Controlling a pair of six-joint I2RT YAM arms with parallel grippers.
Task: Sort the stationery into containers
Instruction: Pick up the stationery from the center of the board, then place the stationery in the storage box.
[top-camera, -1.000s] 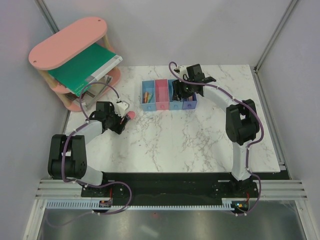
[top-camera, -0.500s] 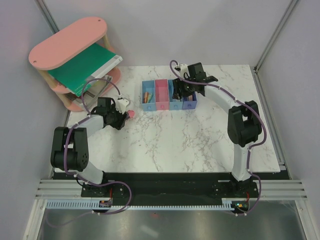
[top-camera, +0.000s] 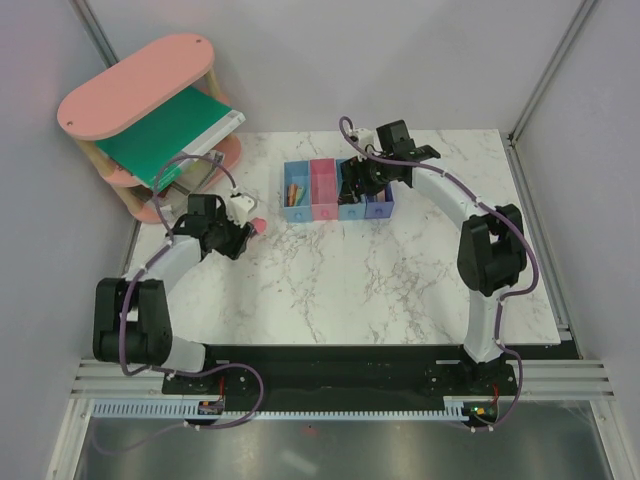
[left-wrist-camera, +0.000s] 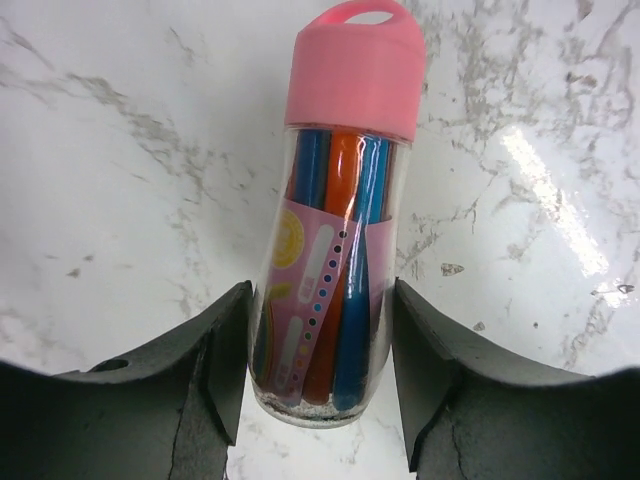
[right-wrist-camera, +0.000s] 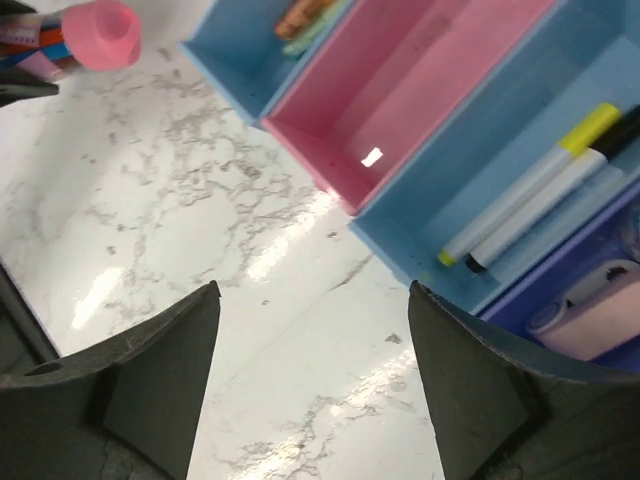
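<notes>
**Q:** Left end effector (left-wrist-camera: 320, 292), panel (a): closed on anything?

**A:** Clamped from both sides on the clear tube (left-wrist-camera: 330, 260); seen packed with blue and orange pens and sealed by a pink cap (left-wrist-camera: 355, 65); held with the cap pointing away from the wrist, over the marble bench (top-camera: 330, 290); placed left of the row of bins (top-camera: 338, 190) and apart from it; impossible to tell whether lifted off the surface or resting on it.

**Q:** Right end effector (right-wrist-camera: 312, 290), panel (b)?

**A:** Spread wide and gripping nothing; hung close by the bins, with bare bench between its fingers in the wrist view.

**Q:** Noted inside the bins from the right wrist?

**A:** Found orange sticks (right-wrist-camera: 305, 15) in the end light-blue bin (right-wrist-camera: 240, 50); passed next to the pink bin (right-wrist-camera: 440, 80), marked by a glint on its floor; found a yellow-capped marker (right-wrist-camera: 530, 187) and a black-tipped white pen (right-wrist-camera: 545, 210) lying side by side in the second light-blue bin (right-wrist-camera: 500, 140); found a pale pink cylinder (right-wrist-camera: 590, 310) in the dark-blue bin (right-wrist-camera: 575, 250), cut off by the frame edge.

**Q:** Elsewhere?

**A:** Marked a pink shelf (top-camera: 140, 85) at the far left corner, carrying a tilted green book (top-camera: 165, 135).
</notes>
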